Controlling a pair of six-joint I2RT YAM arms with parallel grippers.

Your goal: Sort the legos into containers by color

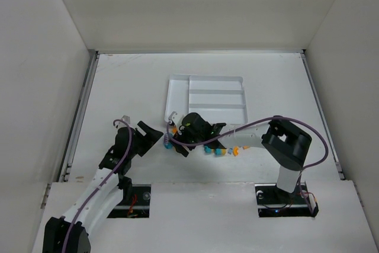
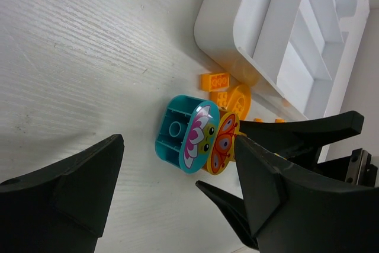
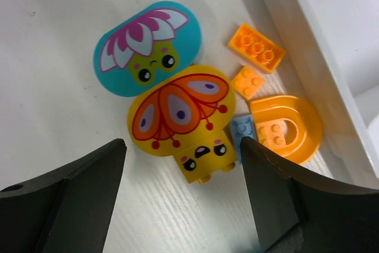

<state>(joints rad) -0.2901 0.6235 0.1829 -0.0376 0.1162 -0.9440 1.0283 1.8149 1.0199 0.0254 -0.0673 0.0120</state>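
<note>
Starting at the lower left of the overhead view: the left hand point(image 1: 153, 135) is released, its matte black fingers spread and holding nothing. Just right of it the right hand point(image 1: 176, 141) is released too, wedge-shaped fingers straddling the legos point(image 1: 169, 144) without touching them.

Over to the right wrist view. At upper left lies a glossy teal oval point(image 3: 148, 45) printed with a flower face. A smooth yellow butterfly piece point(image 3: 177, 111) touches its lower edge. Further right come two studded orange bricks point(image 3: 257, 47), a small light blue brick point(image 3: 241, 128), and a rounded orange arch point(image 3: 293, 128) lying flat, just beside the white tray point(image 3: 308, 45) and its slick curved wall.

The grained white counter point(image 3: 59, 87) lies open left of the pile, and the tray wall closes off the right.
</note>
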